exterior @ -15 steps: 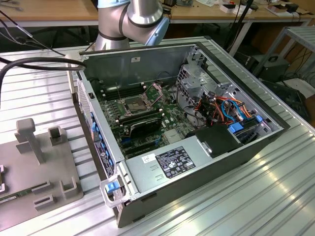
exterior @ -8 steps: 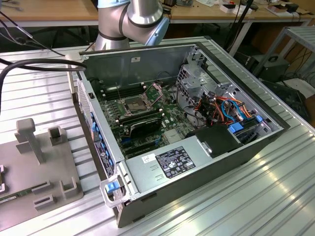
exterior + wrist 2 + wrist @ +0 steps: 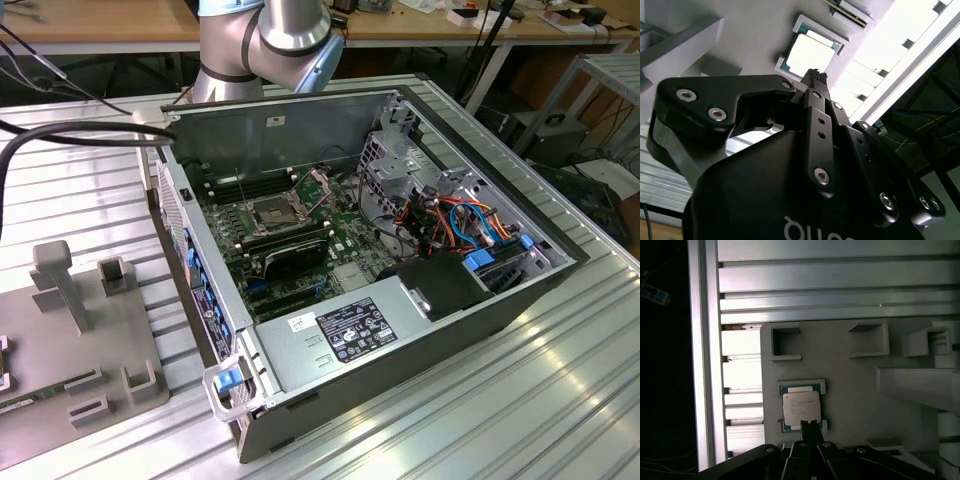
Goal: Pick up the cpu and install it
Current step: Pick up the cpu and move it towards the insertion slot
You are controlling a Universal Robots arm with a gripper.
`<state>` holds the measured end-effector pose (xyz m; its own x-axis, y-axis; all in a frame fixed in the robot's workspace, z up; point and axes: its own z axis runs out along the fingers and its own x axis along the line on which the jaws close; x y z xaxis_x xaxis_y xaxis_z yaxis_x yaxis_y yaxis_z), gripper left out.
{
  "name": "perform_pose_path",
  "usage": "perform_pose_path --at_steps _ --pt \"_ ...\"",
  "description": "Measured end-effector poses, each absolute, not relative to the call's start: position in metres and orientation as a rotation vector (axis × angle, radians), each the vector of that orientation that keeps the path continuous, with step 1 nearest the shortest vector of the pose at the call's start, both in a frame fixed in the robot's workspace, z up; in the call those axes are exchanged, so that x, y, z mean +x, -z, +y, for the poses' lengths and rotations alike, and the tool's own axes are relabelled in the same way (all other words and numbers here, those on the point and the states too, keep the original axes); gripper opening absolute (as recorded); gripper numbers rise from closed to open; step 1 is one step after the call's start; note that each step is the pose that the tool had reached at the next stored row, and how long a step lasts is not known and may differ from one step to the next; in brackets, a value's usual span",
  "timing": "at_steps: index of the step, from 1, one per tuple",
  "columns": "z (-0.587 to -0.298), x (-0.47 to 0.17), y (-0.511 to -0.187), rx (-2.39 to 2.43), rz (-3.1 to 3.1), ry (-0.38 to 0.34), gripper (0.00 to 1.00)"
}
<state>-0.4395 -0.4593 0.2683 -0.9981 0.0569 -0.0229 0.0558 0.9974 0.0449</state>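
The cpu [image 3: 801,407] is a small square chip with a silver-grey top, also seen as the cpu [image 3: 810,54] in the second wrist view. It lies flat in a shallow grey holder [image 3: 802,386] on a grey fixture plate [image 3: 850,390]. My gripper [image 3: 810,424] hovers over the chip's near edge, apart from it. Its black fingers [image 3: 812,107] are pressed together, shut on nothing. In the exterior view the open computer case [image 3: 400,330] shows the motherboard socket [image 3: 275,212] with its metal frame lifted.
The fixture plate [image 3: 90,340] at the exterior view's left carries raised grey blocks and a tall post [image 3: 62,285]. Ribbed aluminium table slats [image 3: 840,280] run beside it. Inside the case are cables [image 3: 470,220], a power supply [image 3: 350,335] and drive cages.
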Motion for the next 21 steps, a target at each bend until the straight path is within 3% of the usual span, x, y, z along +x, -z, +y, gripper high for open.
perform_pose_path --at_steps 21 --pt "-0.4593 -0.4395 -0.2631 0.088 3.115 -0.066 0.11"
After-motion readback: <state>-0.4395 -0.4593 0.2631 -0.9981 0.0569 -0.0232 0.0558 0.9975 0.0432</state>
